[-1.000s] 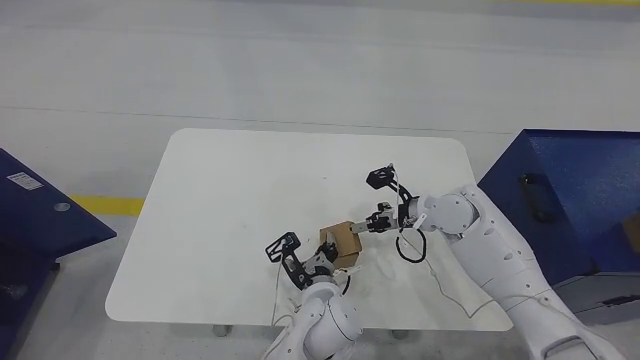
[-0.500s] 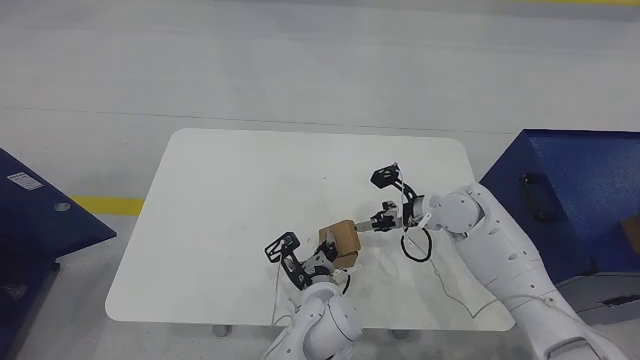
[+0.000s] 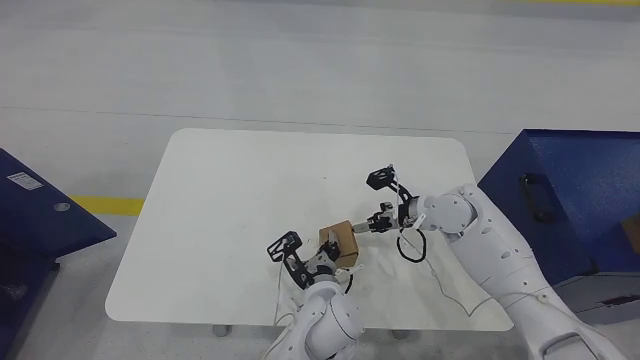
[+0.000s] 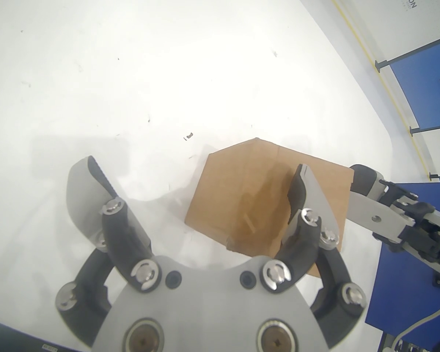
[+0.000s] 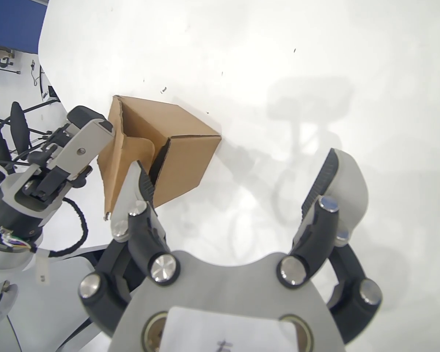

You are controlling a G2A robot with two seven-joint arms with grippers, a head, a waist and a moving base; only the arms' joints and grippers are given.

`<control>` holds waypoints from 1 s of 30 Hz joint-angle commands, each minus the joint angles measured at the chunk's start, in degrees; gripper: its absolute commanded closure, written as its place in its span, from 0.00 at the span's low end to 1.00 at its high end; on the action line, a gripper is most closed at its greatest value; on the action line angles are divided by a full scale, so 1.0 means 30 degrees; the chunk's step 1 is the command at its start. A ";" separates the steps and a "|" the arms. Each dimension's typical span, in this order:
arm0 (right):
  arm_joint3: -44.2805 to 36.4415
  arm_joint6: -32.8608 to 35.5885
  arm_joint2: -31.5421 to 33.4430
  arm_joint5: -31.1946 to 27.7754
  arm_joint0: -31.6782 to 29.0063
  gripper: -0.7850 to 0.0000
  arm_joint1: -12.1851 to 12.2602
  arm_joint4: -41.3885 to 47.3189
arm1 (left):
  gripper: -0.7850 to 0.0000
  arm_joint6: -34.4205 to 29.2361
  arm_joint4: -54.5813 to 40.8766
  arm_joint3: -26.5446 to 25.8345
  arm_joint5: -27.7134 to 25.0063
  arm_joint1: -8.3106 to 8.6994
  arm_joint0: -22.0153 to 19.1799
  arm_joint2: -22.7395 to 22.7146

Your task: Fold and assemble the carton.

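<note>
A small brown carton point(image 3: 340, 243) lies on the white table point(image 3: 240, 190) near its front edge, with one end open and a flap folded inward point(image 5: 132, 148). My left gripper point(image 3: 305, 253) is open beside it. In the left wrist view point(image 4: 198, 170) one of its fingers point(image 4: 302, 192) lies over the carton point(image 4: 249, 192). My right gripper point(image 3: 380, 202) is open too. One of its fingers point(image 5: 141, 184) rests at the open end of the carton point(image 5: 183, 148), and the other stands clear over bare table. The left gripper's finger point(image 5: 88, 133) presses the carton's outer flap.
A blue bin point(image 3: 570, 190) stands off the table's right side and another blue surface point(image 3: 40, 220) off its left. The table's back and left parts are bare white. The front edge runs close in front of the carton.
The right arm swayed slightly to the right and came back. The carton and the left gripper have hardly shifted.
</note>
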 commanded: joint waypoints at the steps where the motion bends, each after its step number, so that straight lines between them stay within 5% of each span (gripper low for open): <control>1: 0.0042 -0.0039 -0.0089 -0.0026 0.0004 0.00 -0.0042 0.0029 | 0.00 0.0029 -0.0084 0.0004 -0.0010 -0.0009 -0.0017 0.0007; 30: 0.0382 0.0041 -0.0198 -0.0058 0.0176 0.00 -0.0190 -0.0066 | 0.00 0.0339 -0.0454 0.1048 0.0165 -0.0191 -0.0516 0.0258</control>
